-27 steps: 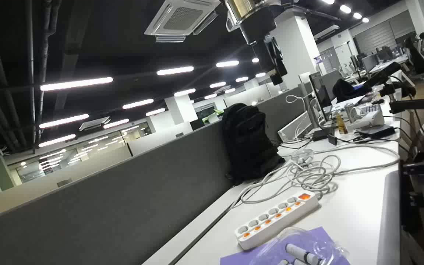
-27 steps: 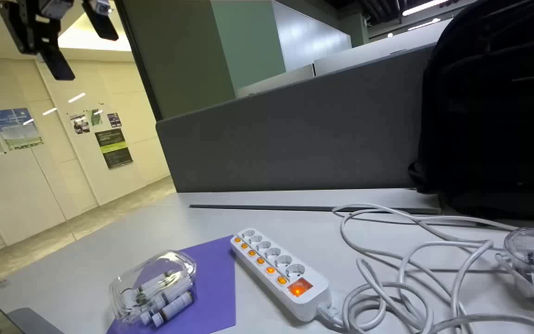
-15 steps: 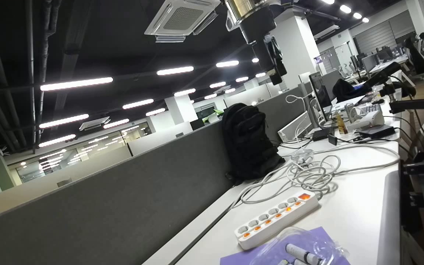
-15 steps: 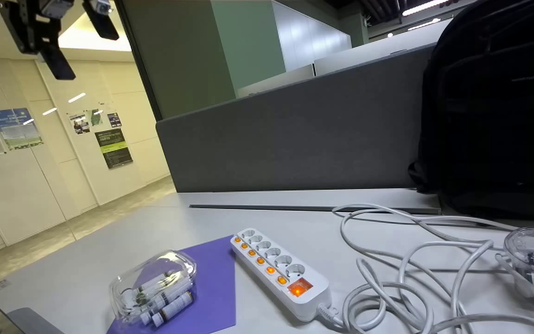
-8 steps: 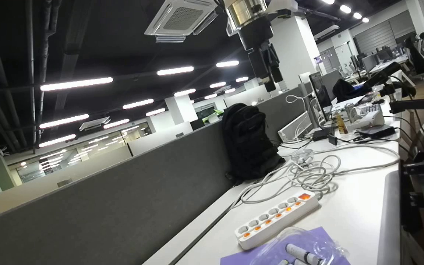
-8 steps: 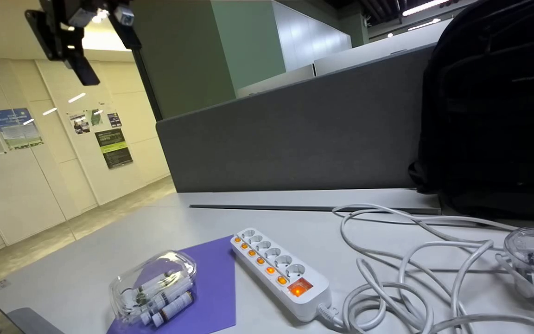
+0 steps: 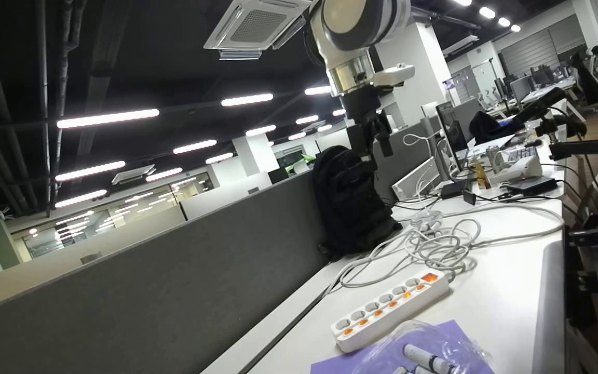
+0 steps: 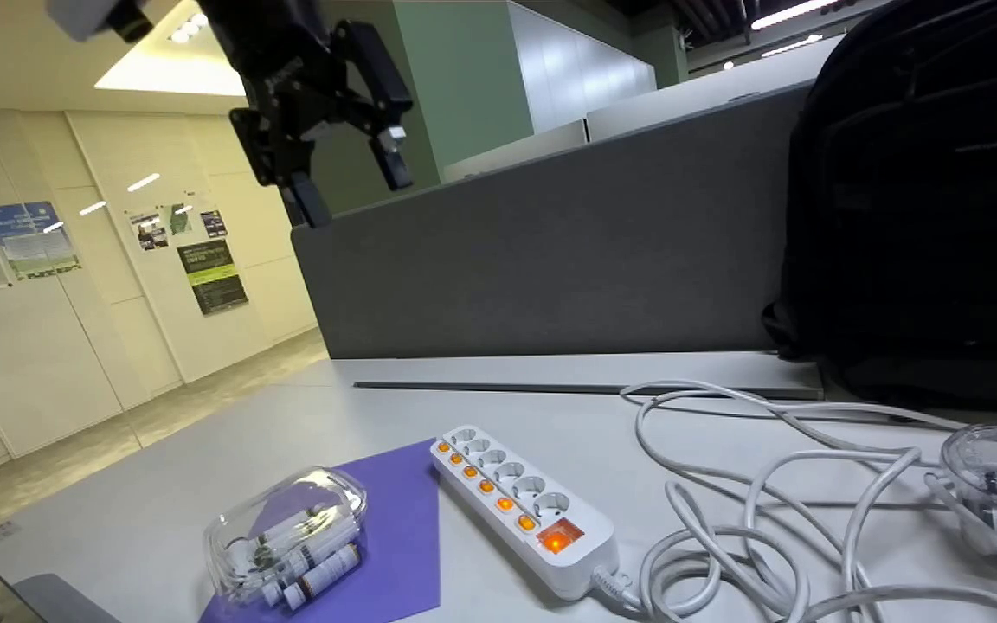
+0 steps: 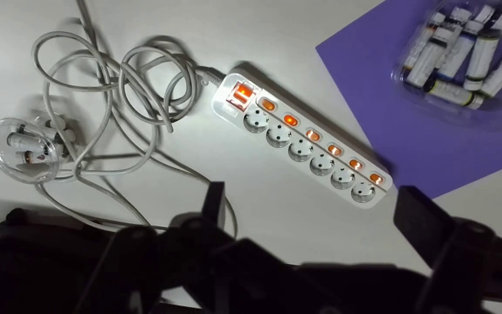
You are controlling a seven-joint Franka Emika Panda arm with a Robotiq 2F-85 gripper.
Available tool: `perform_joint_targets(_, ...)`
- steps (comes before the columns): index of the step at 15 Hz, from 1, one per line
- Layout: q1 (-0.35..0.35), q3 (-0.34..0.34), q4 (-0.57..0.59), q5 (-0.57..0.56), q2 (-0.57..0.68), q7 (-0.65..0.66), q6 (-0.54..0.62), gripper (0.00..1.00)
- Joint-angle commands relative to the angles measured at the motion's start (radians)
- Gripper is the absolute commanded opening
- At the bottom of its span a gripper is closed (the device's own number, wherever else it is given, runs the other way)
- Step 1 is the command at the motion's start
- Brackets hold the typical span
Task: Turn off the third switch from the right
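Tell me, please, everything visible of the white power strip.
The white power strip, apparently plastic, lies face up on the desk. It has six round sockets, six small orange switches, at least one glowing, and a larger glowing orange-red switch by the cord. Its opposite end lies at the edge of the purple sheet; contact is unclear.

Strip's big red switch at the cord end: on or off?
On, by the look of it: the big red switch glows bright orange in the wrist view. Which way it tips, cannot tell.
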Motion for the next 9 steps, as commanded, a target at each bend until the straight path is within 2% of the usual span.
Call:
perform_joint_targets(1,-0.016,0.005,0.036,0.001,0.115,0.055,0.092,0.86)
perform_joint_targets(2,-0.020,0.011,0.037,-0.008,0.141,0.068,0.117,0.74)
perform_joint_targets(9,-0.032,0.044,0.037,-0.073,0.293,0.221,0.219,0.25)
